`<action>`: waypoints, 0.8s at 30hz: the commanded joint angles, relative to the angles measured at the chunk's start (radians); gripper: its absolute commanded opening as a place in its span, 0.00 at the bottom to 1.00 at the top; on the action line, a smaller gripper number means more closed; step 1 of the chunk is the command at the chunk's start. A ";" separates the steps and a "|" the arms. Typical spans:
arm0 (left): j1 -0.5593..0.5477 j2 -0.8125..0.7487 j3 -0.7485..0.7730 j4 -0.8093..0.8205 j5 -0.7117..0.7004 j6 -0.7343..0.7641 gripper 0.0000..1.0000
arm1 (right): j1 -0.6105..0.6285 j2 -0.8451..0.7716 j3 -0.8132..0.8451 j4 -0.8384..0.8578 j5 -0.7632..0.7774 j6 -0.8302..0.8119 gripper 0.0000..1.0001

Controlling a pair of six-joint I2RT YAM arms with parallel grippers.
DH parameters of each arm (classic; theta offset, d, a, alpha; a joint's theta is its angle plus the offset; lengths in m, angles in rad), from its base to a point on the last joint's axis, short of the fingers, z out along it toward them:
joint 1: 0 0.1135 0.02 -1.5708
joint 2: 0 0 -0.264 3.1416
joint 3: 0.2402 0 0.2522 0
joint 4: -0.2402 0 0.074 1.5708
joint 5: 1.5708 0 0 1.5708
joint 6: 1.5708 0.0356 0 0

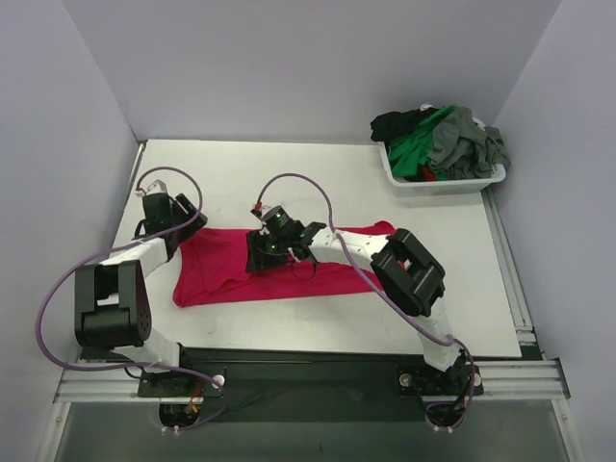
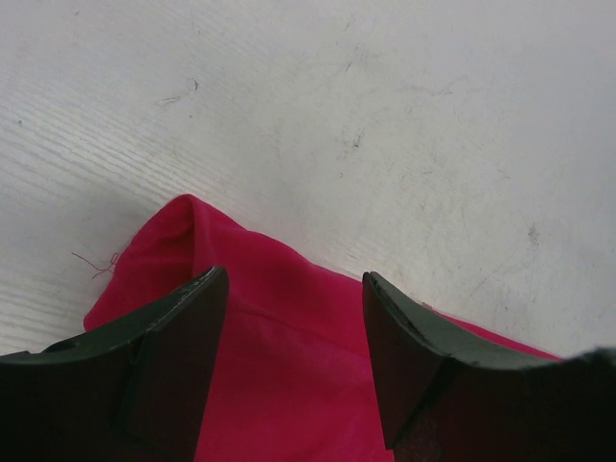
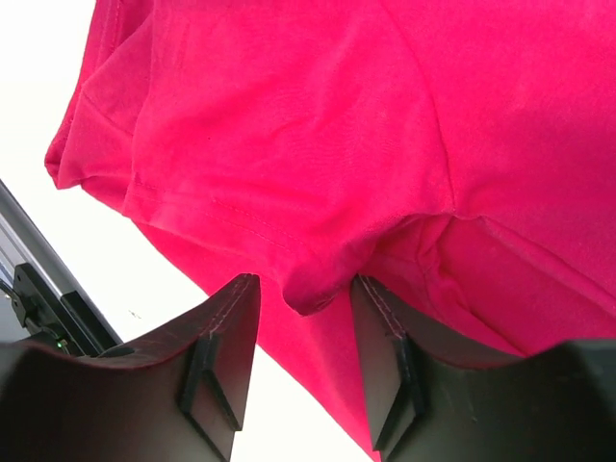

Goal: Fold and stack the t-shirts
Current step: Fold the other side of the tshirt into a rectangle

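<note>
1. Crimson t-shirt (image 1: 217, 274) lies spread out on the table (image 1: 474, 318). It sits left of centre, with its long side running left to right between the two arms. It is wrinkled rather than smooth, and a sleeve or corner reaches out at the right end.
2. It looks like soft, light, limp cloth. I judge it will sag and drape from wherever it is pinched, and it will only keep a fold once laid back down. It seems neither fragile nor slippery. The best holds would be the hem, the corners or the shoulder seams, taken at two points at once so that a whole edge lifts as a line instead of bunching.
3. The right gripper (image 3: 305, 289) is down over the middle of the shirt. Its jaws stand partly apart with a small pucker of red cloth poking up between them. I cannot tell whether they are pinching that pucker or only standing either side of it.
4. The left gripper (image 2: 294, 289) sits at the shirt's far-left corner. Its jaws are apart and hold nothing, and the corner lies on the table beneath and between the fingers.
5. A heap of t-shirts (image 1: 438, 144) in green, grey and black fills the white basket (image 1: 443, 185) at the far right, well apart from the red one.
</note>
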 commanded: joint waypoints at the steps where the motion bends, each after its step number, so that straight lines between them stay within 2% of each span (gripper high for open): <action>1: -0.004 0.005 0.025 0.060 0.011 -0.003 0.68 | 0.009 0.026 0.045 -0.022 -0.014 0.007 0.42; 11: -0.004 0.025 0.033 0.062 0.014 -0.004 0.68 | 0.011 0.037 0.050 -0.057 0.006 0.006 0.24; 12: -0.004 0.025 0.033 0.062 0.014 -0.004 0.68 | 0.011 0.037 0.050 -0.057 0.006 0.004 0.17; 16: -0.003 0.023 0.031 0.062 0.014 -0.004 0.68 | 0.011 0.016 0.045 -0.057 0.007 0.003 0.00; 24: -0.004 0.046 0.045 0.056 0.013 -0.004 0.68 | 0.008 -0.034 0.033 -0.070 -0.016 0.010 0.00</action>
